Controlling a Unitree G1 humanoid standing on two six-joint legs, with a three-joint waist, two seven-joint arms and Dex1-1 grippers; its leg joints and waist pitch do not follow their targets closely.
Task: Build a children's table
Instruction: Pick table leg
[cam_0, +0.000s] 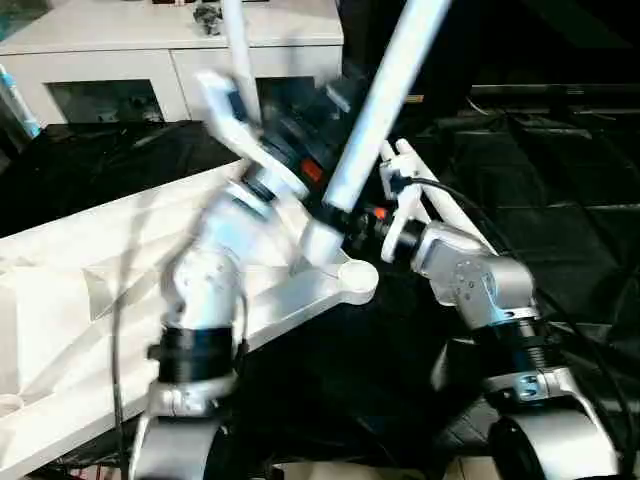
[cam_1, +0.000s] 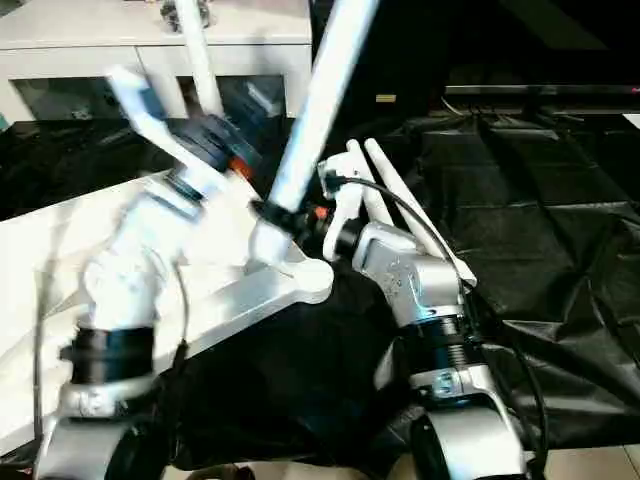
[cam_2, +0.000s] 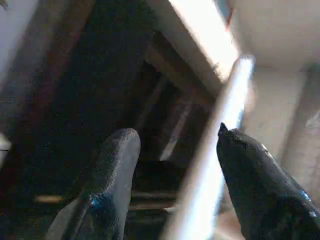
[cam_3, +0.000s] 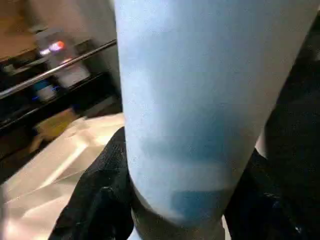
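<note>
The children's table top (cam_0: 90, 270) lies underside up on the black cloth, one rounded corner socket (cam_0: 355, 280) toward the middle. A white leg (cam_0: 385, 90) is held tilted in the air near that socket. My right gripper (cam_1: 275, 212) is shut on this leg just above its base, a black finger (cam_3: 100, 195) on each side. My left gripper (cam_2: 175, 150) is raised beside the leg, blurred and open, with a white leg running between its fingers (cam_2: 117, 165) close to one of them. Another leg (cam_0: 237, 45) rises behind it. Two loose legs (cam_1: 400, 200) lie on the cloth.
A white glass-door cabinet (cam_0: 120, 60) stands behind the work table. Black cloth (cam_0: 560, 180) covers the table to the right. A black cable (cam_0: 470, 215) loops over my right forearm.
</note>
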